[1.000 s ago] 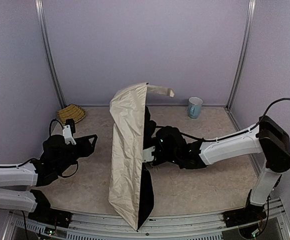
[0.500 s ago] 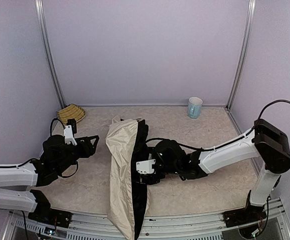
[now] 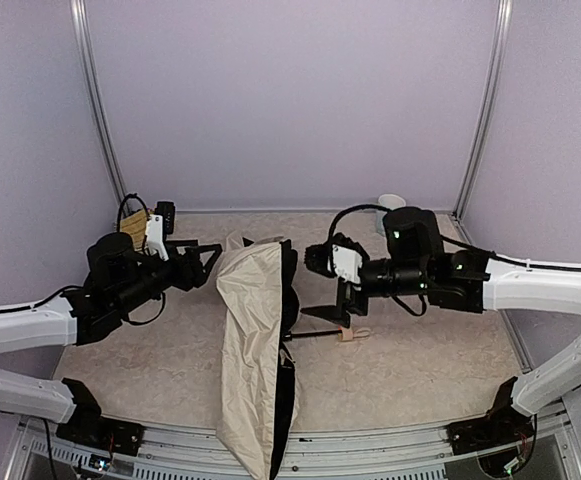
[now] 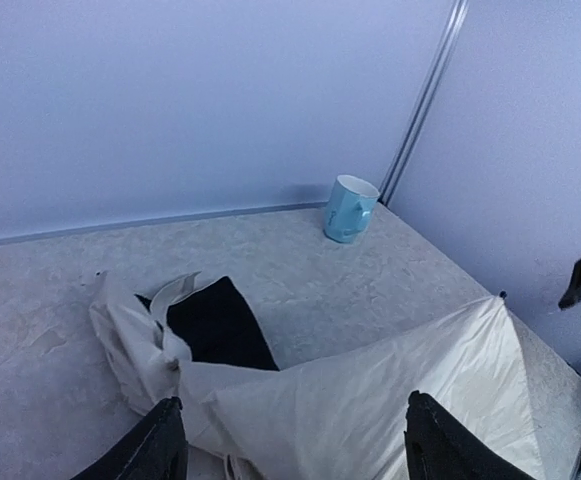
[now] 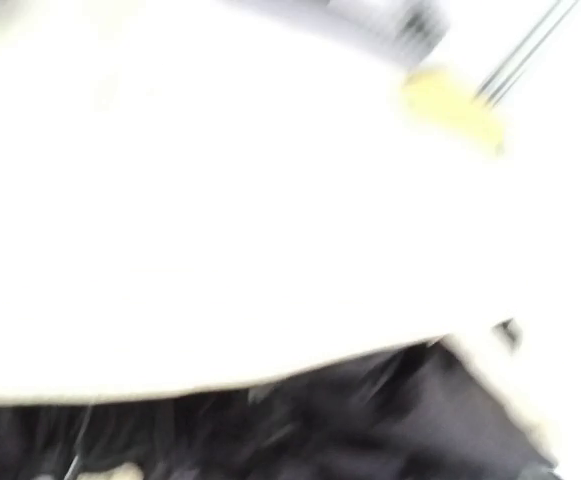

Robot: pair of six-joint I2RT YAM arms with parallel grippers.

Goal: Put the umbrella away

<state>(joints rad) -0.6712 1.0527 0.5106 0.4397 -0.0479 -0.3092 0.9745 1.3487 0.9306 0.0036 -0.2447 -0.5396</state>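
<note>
You appear to be between grips in the gathering step: the umbrella (image 3: 255, 330) lies collapsed on the table (image 3: 420, 370), from the middle down to the near edge, but nothing holds it. Your left gripper (image 3: 208, 262) hovers just beside the far end of the canopy, jaws spread and empty. Your right gripper (image 3: 338, 308) hangs above the thin black shaft (image 3: 315, 336), and looks open and empty too, though its wrist view is only blur. Next you probably need to take hold of the canopy's far end and bunch the fabric. The cream canopy is loose and crinkled, with black lining showing along its right side.
</note>
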